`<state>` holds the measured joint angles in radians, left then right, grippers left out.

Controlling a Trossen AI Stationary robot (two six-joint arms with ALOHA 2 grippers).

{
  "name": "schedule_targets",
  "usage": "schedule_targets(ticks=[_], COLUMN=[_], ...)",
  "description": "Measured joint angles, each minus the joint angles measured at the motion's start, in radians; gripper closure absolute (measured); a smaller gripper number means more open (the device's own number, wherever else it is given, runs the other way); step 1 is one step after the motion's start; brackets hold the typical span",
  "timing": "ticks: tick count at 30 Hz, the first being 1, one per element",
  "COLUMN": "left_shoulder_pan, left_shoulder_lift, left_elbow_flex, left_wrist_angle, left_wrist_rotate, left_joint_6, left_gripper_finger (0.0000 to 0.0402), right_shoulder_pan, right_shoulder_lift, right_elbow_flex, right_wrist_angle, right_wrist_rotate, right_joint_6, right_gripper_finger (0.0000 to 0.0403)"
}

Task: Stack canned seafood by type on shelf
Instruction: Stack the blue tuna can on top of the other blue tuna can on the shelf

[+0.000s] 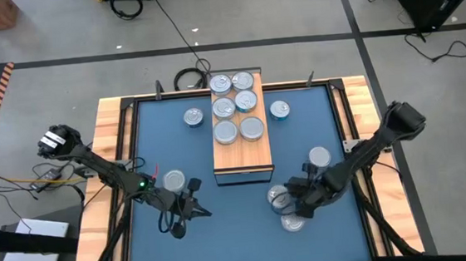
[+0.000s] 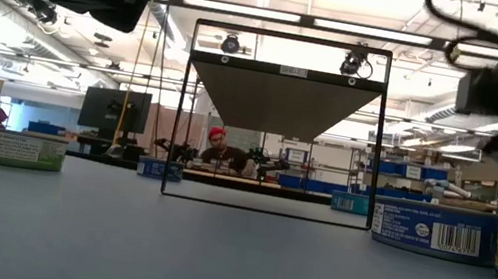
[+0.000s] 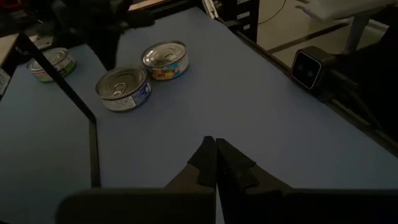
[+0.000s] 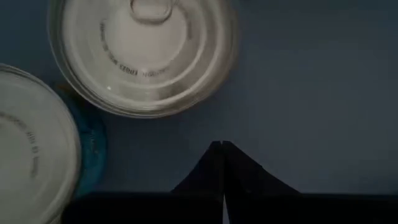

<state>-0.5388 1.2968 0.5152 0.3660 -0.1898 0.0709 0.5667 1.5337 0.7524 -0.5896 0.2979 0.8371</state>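
The right gripper [image 4: 222,146] hangs low over the blue mat [image 1: 300,142] with its fingers pressed together and nothing between them; just ahead of its tips lies a silver-lidded tin [image 4: 143,53], and beside that one, touching or nearly so, a second tin with a teal side [image 4: 37,149]. In the high view this gripper [image 1: 299,209] sits among the loose tins near the front of the table, and the shelf [image 1: 240,130] lies well beyond it, already carrying six tins in pairs. The left gripper [image 3: 216,149] is likewise closed and empty, well above bare mat, with two tins [image 3: 123,88] farther off ahead of it. To do the pick well, the right arm would probably need to spread its fingers wide before descending; centre them on one tin alone so the neighbour is not nudged; close on the sides rather than the lid; then match its label to the right pile on the shelf.
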Motion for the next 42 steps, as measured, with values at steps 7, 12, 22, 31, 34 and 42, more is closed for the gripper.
schedule_targets(ticks=[7, 12, 22, 31, 34, 42], left_shoulder_pan=[0.000, 0.000, 0.000, 0.000, 0.000, 0.002], left_shoulder_lift=[0.000, 0.000, -0.001, -0.002, -0.002, -0.002], left_elbow_flex=[0.000, 0.006, 0.075, 0.077, 0.077, 0.078], left_wrist_angle=[0.003, -0.002, -0.120, -0.126, -0.125, -0.125], left_wrist_rotate=[0.000, 0.000, -0.001, -0.001, -0.001, -0.068], left_joint_6=[-0.002, -0.003, 0.004, 0.027, 0.027, 0.026], left_gripper_finger=[0.0399, 0.0399, 0.0399, 0.0399, 0.0399, 0.0397], right_shoulder_pan=[-0.001, 0.001, 0.000, -0.010, -0.031, -0.084], right_shoulder_lift=[0.135, 0.206, 0.238, 0.232, 0.232, 0.232], right_elbow_flex=[0.070, 0.196, 0.390, 0.353, 0.327, 0.253], right_wrist_angle=[0.158, 0.170, -0.091, -0.155, -0.152, 0.139], right_wrist_rotate=[-0.021, -0.030, -0.031, -0.016, 0.060, 0.025], right_joint_6=[-0.069, -0.175, -0.250, -0.214, -0.186, -0.313], right_gripper_finger=[0.0398, 0.0398, 0.0398, 0.0398, 0.0398, 0.0398])
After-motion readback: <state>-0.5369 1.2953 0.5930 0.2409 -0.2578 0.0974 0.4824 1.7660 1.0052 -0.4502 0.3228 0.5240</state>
